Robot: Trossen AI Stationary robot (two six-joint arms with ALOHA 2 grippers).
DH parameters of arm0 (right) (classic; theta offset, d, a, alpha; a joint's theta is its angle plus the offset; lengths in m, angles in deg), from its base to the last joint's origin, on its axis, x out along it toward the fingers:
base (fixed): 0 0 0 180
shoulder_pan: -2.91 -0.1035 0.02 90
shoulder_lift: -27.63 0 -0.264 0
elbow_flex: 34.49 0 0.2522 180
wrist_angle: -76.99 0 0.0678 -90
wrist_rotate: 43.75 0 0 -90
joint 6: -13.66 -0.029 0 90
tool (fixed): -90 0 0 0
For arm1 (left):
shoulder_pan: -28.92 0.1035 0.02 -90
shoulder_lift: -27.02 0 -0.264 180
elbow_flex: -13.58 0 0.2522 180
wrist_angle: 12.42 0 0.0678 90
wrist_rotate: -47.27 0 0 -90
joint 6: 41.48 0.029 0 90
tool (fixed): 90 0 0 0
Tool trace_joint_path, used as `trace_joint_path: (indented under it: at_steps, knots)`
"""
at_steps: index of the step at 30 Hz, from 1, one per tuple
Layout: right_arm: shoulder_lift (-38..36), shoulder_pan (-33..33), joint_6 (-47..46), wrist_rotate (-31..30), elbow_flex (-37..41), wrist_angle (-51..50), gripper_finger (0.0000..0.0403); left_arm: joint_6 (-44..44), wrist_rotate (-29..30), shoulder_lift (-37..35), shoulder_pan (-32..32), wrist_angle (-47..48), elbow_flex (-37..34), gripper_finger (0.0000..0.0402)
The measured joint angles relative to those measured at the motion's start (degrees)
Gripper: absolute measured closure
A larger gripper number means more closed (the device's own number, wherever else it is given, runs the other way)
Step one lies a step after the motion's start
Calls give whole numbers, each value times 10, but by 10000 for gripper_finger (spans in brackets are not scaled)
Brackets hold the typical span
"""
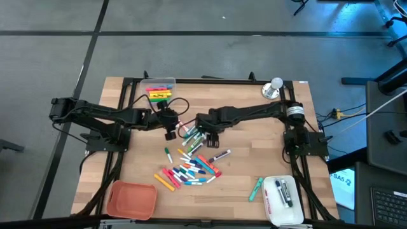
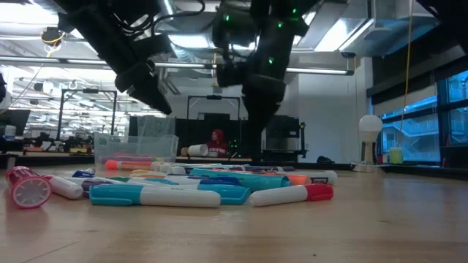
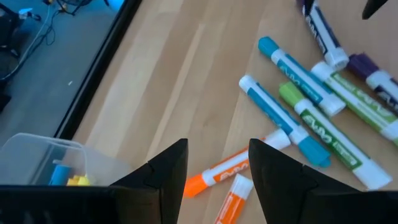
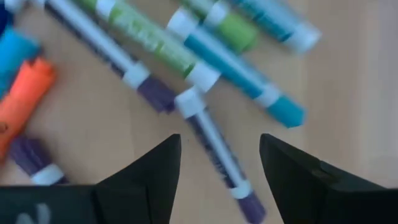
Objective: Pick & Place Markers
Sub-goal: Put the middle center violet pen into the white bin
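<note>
Wooden table point(image 1: 254, 140) inside a black frame carries the markers point(image 1: 191, 168), scattered in a loose pile at centre with a few strays toward the near right. At the far left edge sits a clear bin point(image 1: 160, 86) already holding several markers; a white tray point(image 1: 283, 200) at the near right holds two, and an orange tray point(image 1: 131, 199) stands at the near left. The right pincer point(image 4: 219, 167) hovers over the far edge of the pile with its fingers apart and empty, straddling a purple-capped marker point(image 4: 214, 152) whose barrel runs lengthwise through the gap rather than across it. To grasp well, keep the wrist angle so the fingers close across the barrel, centre on the white mid-section, and descend straight down; neighbouring green and blue markers lie close and may be dragged or pinched along. The left pincer point(image 3: 217, 171) is likewise apart and empty, poised above two orange markers point(image 3: 227, 177) between the pile and the clear bin. Judged from this, both arms are at the approach stage; keep them well separated during descent.
</note>
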Motion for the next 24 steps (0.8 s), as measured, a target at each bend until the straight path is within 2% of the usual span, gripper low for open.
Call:
trace_joint_path:
  at_steps: [10,13,18,24]
  knots:
    - [69,1,31,2,-1,-10,195,0,1,0,0,10,0,235]
    - [80,1,17,9,-3,-12,229,0,1,0,0,10,0,235]
    - [79,1,-50,24,-3,-24,336,0,0,0,0,11,0,235]
    - [44,-5,-148,15,1,-49,343,-5,-4,0,0,14,0,235]
